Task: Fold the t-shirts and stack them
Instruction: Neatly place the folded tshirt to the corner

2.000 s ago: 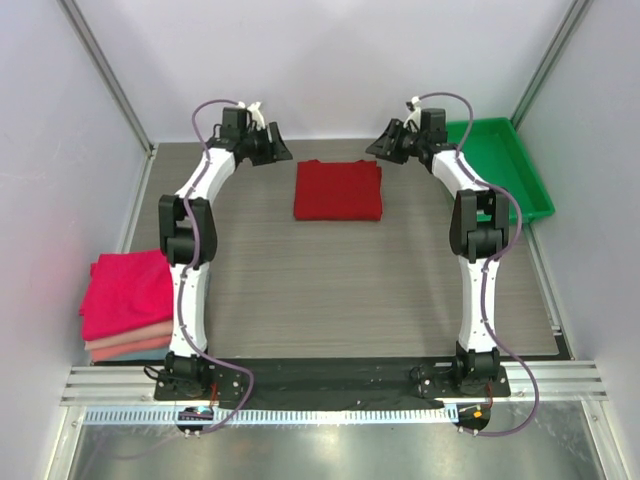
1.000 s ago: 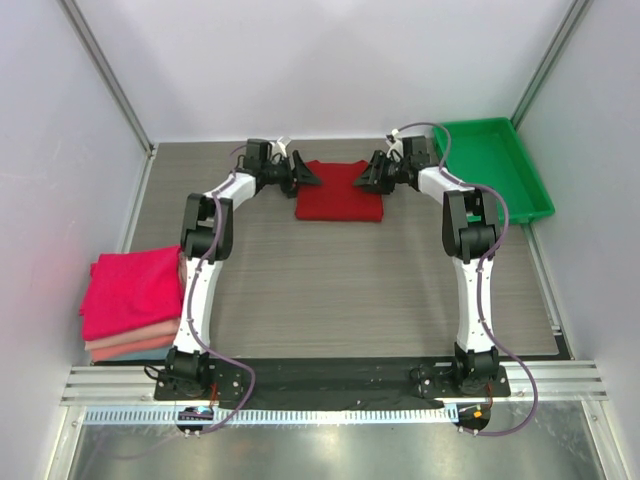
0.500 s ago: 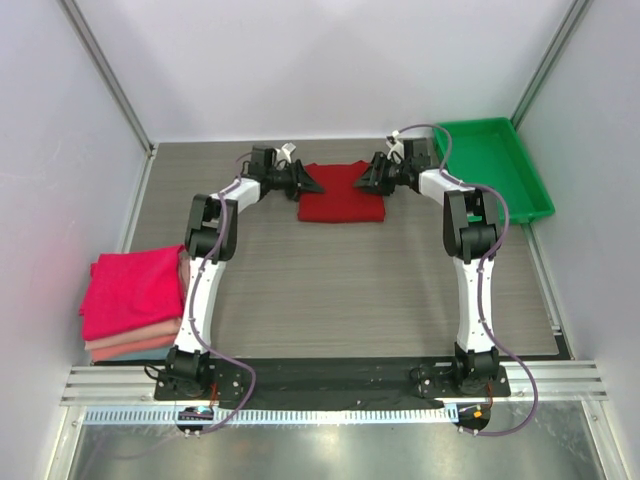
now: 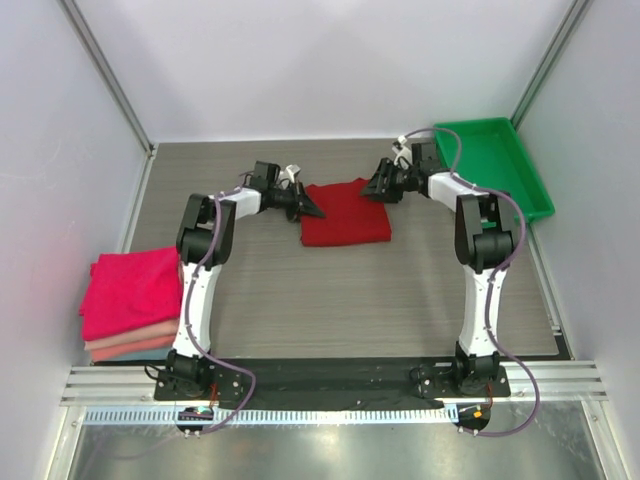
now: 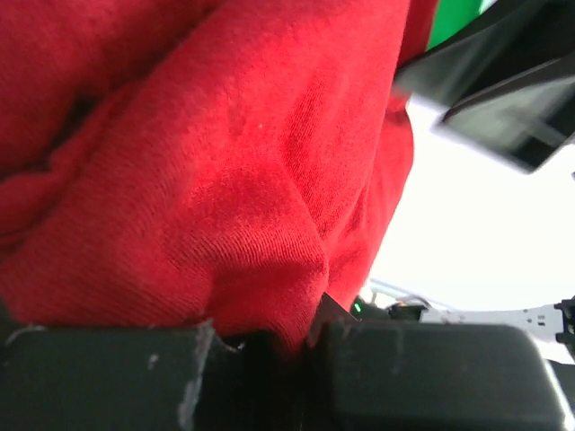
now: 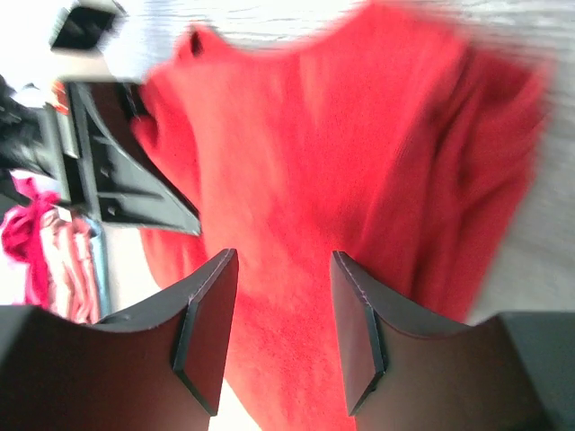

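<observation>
**Folded crimson t-shirt [image 4: 345, 215] pinched by left gripper [image 4: 306, 207]; right gripper [image 4: 374, 187] open**

Top view: crimson t-shirt flat on the desk [image 4: 330, 290], toward the far side, between the two arms. Left gripper at the shirt's left edge, right gripper at its far right corner. Both too small here to read the jaw gap or see the contact.

Left wrist view: mostly red cloth, its right edge in view. Dark fingers [image 5: 431, 377] along the bottom edge, closed to a narrow slot with a nub of cloth dropping into it. Actual pinch point lost in shadow. Right gripper visible top right only as a blurred black shape, cut off by the frame.

Right wrist view: motion-blurred. Fingers [image 6: 202, 332] apart, inner faces bare, nothing between them. Red cloth lying beyond the tips. Can't tell whether the tips touch it. Left gripper visible as a black wedge at the cloth's left edge.

Stack of folded t-shirts [image 4: 130, 295] at the left edge of the desk, well apart from the crimson one. Magenta-pink on top, salmon and pale layers below, showing only as thin edges, so count unclear. Green tray [image 4: 520, 170] at the far right corner, its near-left part hidden behind the right arm.
</observation>
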